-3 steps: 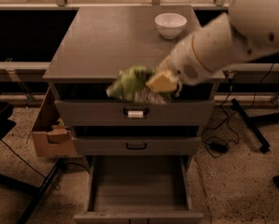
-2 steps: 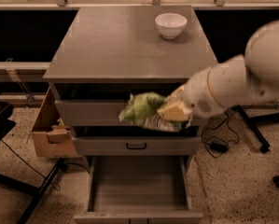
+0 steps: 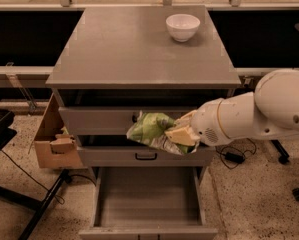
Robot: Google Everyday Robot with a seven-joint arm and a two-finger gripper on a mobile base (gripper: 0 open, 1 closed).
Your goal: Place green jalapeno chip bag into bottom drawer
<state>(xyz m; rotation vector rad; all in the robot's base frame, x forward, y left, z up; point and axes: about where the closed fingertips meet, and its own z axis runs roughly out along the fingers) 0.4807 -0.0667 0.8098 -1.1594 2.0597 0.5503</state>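
Observation:
The green jalapeno chip bag (image 3: 151, 130) is crinkly green with pale print and hangs in the air in front of the upper and middle drawer fronts. My gripper (image 3: 176, 134) is shut on the bag's right end, coming in from the right on the white arm (image 3: 254, 116). The bottom drawer (image 3: 148, 196) is pulled open below the bag, its flat grey inside bare. The bag is above the drawer, apart from it.
A white bowl (image 3: 182, 27) stands at the back right of the cabinet top (image 3: 139, 49). The middle drawer handle (image 3: 146, 156) is black. A cardboard box (image 3: 54, 141) sits against the cabinet's left side. Cables lie on the floor at the right (image 3: 234, 156).
My arm and gripper have moved downward and a little right with the bag, from the level of the cabinet's top edge to in front of the middle drawer.

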